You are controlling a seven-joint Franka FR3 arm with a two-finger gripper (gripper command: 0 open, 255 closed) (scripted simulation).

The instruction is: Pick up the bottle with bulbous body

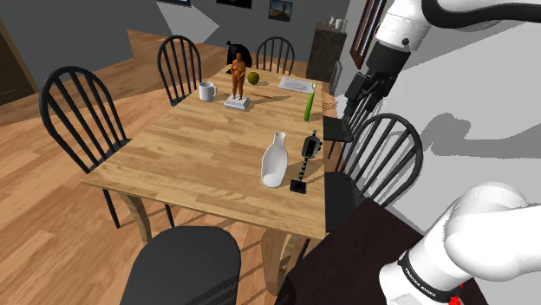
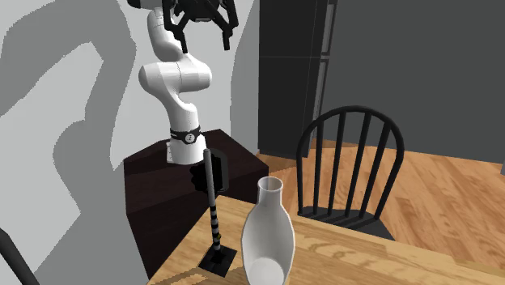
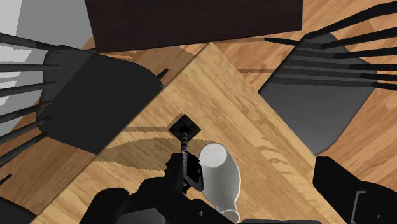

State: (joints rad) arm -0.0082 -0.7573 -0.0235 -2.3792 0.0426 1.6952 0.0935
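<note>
Hand [image 2: 200, 36] hangs released, high above the bench [image 1: 191, 147], well apart from the bottle [image 1: 275, 162]; descent and grasp remain.

Mug [image 1: 207, 91], brown figurine [image 1: 237, 74] (on pale base [image 1: 237, 102]), green ball [image 1: 253, 77] grouped on table [image 1: 191, 147].

A home dining room: black spindle-back chairs [image 1: 82, 108] ring a wooden table [image 1: 199, 147] bearing a mug [image 1: 207, 91], on a wood floor [image 1: 52, 225], with framed pictures [image 1: 280, 9] on the far wall.
</note>
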